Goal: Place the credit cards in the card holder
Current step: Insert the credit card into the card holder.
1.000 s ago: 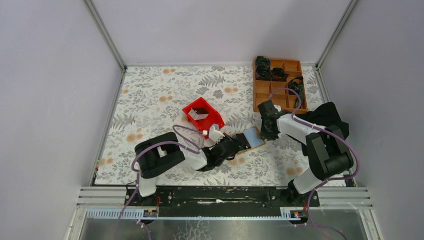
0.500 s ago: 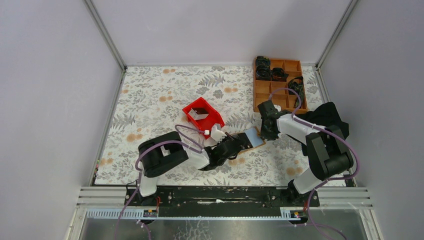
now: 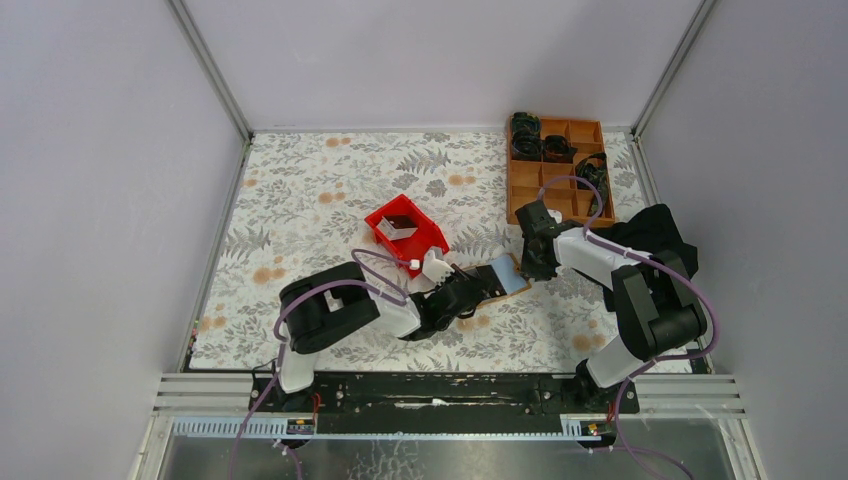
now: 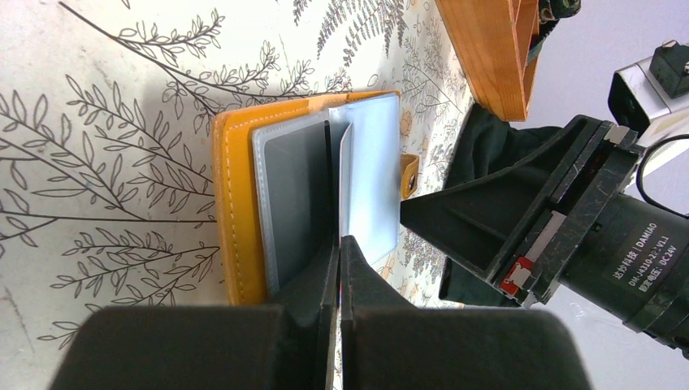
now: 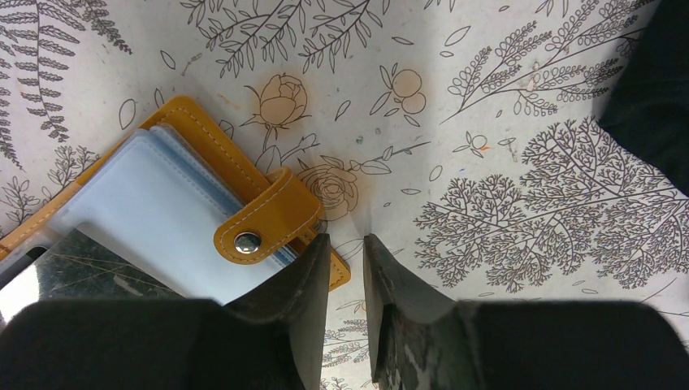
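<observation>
The card holder (image 3: 500,277) lies open on the floral cloth, tan-orange with grey-blue sleeves (image 4: 296,191). My left gripper (image 4: 340,241) is shut on a thin pale credit card (image 4: 344,175), seen edge-on, whose far end stands between the sleeves. In the top view the left gripper (image 3: 478,288) sits at the holder's near-left side. My right gripper (image 5: 347,240) is at the holder's snap-strap corner (image 5: 268,213); its jaws stand narrowly apart with only cloth between them, and the left finger (image 5: 305,284) overlaps the holder's corner. From above, the right gripper (image 3: 533,266) is just right of the holder.
A red bin (image 3: 428,236) with a pale flat item inside stands just behind the left gripper. An orange-brown compartment tray (image 3: 556,190) with dark objects sits at the back right, its edge (image 4: 487,49) also in the left wrist view. Frame rails bound the cloth.
My left arm has shifted slightly right and forward, carrying its gripper a little closer to the holder. The right arm and the card holder have hardly moved.
</observation>
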